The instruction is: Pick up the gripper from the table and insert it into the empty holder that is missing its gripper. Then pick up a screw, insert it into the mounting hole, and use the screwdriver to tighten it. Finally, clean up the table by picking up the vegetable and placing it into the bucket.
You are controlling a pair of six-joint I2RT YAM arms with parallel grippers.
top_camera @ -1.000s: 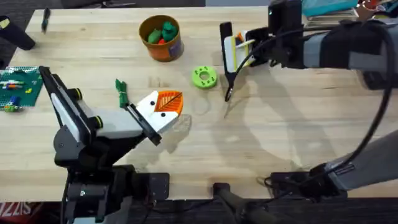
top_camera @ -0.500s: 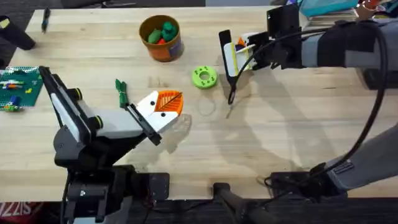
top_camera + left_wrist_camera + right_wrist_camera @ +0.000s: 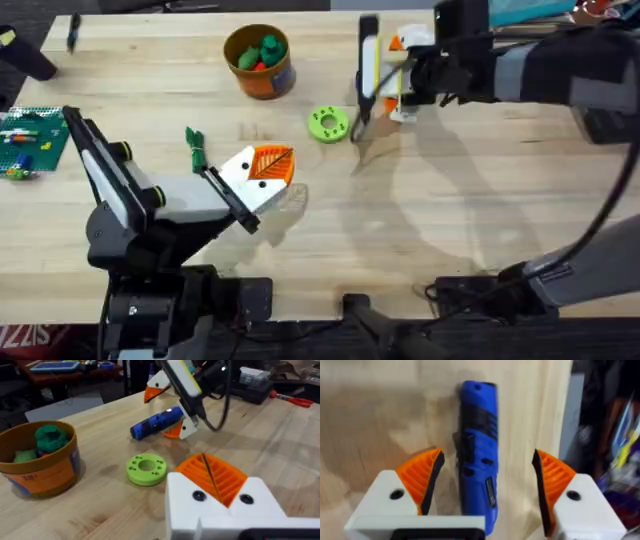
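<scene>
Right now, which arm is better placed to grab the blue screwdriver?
Right. Its gripper is open with the screwdriver lying between its fingers. The left gripper sits farther off, near the green ring.

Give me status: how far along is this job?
Insert: can't tell. Screw seating: can't tell. In hand: right gripper open, straddling blue screwdriver lying on table, not gripped. Left: vegetable on table, not in bucket.

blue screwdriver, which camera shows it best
The right wrist view: the blue screwdriver lies full length between the right gripper's open fingers. The left wrist view shows it smaller, lying on the table beneath that gripper. Overhead, the right gripper covers it.
</scene>
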